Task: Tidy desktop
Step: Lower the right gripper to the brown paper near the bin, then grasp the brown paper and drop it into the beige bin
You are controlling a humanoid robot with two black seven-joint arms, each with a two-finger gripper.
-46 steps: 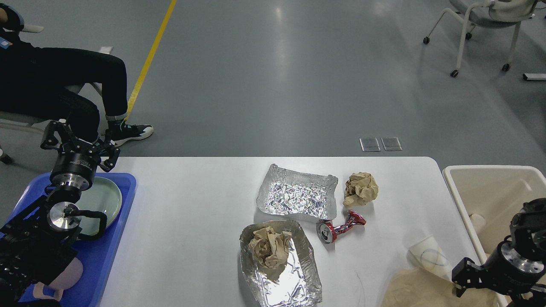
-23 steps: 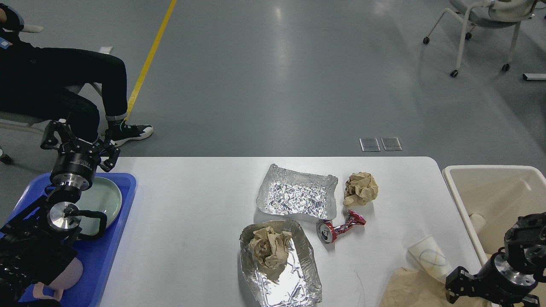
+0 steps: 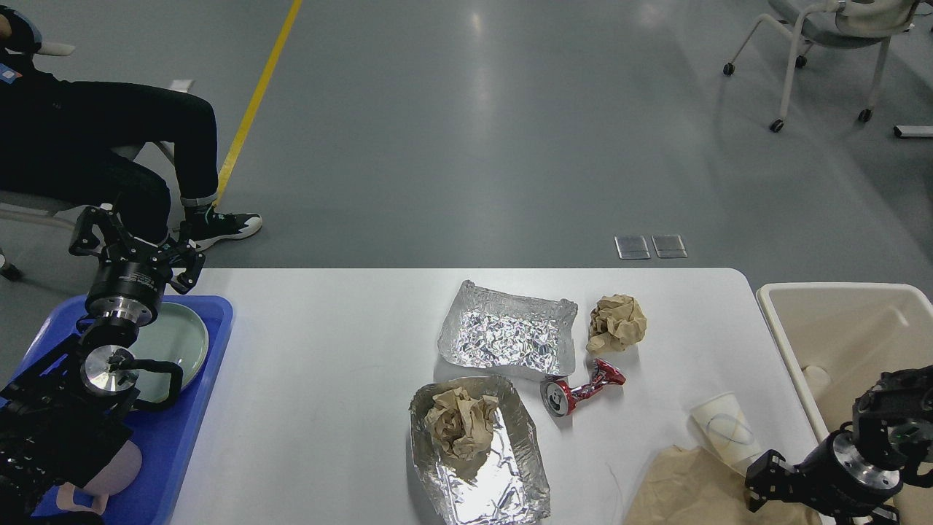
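The smooth white desktop (image 3: 328, 379) filled the foreground. It carried two crinkled foil trays (image 3: 477, 452), one containing crumpled brown paper (image 3: 459, 426). The left gripper (image 3: 131, 244) hovered with fingers spread above the blue tray (image 3: 182, 423). The right gripper's (image 3: 765, 485) finger state could not be determined.

desktop (image 3: 328, 379) | white, glossy, rounded corners | level | cluttered with litter at centre and right

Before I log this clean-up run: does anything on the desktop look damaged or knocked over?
Yes. A crushed red can lies flattened beside the empty foil tray, and a white paper cup lies tipped on its side near the desktop's right edge.
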